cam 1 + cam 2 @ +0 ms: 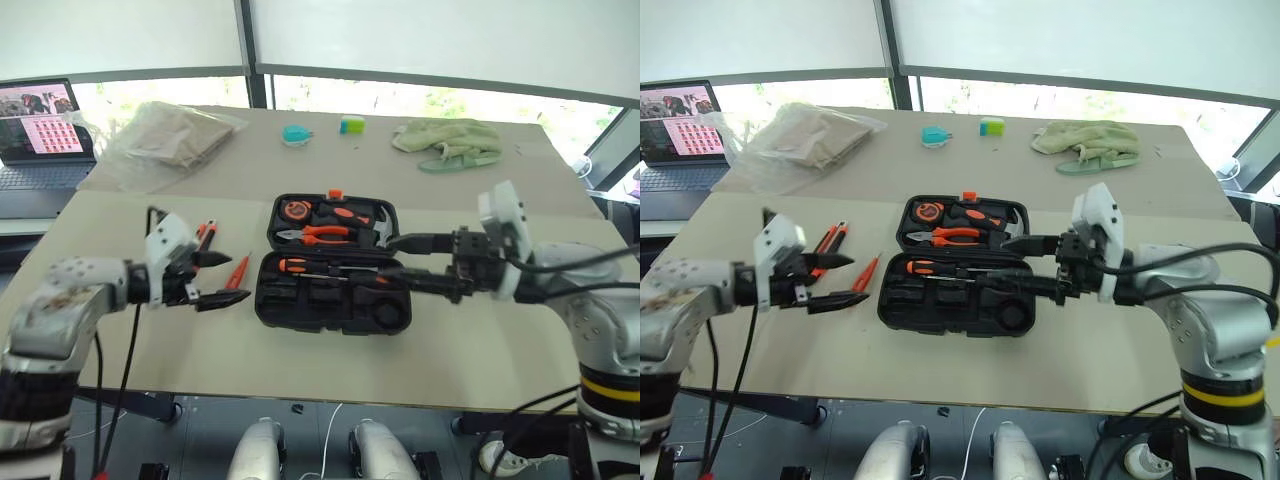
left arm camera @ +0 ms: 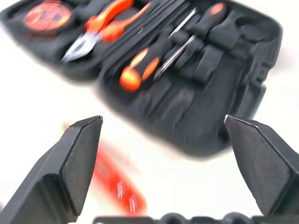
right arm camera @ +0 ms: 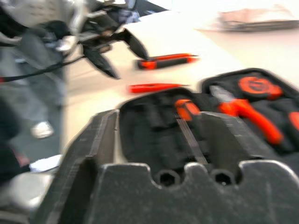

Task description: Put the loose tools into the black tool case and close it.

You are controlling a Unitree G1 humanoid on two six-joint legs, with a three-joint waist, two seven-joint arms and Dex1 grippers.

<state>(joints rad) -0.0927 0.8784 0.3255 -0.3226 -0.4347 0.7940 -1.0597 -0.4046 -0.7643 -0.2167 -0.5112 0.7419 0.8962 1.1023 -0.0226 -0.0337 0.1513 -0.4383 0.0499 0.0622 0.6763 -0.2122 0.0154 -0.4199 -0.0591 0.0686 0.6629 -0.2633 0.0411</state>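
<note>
The black tool case (image 1: 335,305) lies open in the middle of the table. Its far half holds a tape measure, the orange-handled pliers (image 1: 322,234) and a hammer. In the near half lie two black-and-orange screwdrivers (image 2: 140,70). On the table left of the case are the utility knife (image 1: 829,240) and the slim orange screwdriver (image 1: 867,272). My left gripper (image 1: 213,280) hovers open just left of the slim screwdriver, pointing toward the case, with nothing between its fingers. My right gripper (image 1: 398,258) hangs open above the case's right end, empty.
A laptop (image 1: 40,130) stands at the far left. A clear bag with cloth (image 1: 170,140), a teal object (image 1: 295,133), a small box (image 1: 351,124) and a green cloth (image 1: 450,145) lie on the far table. The table's front edge runs just below the case.
</note>
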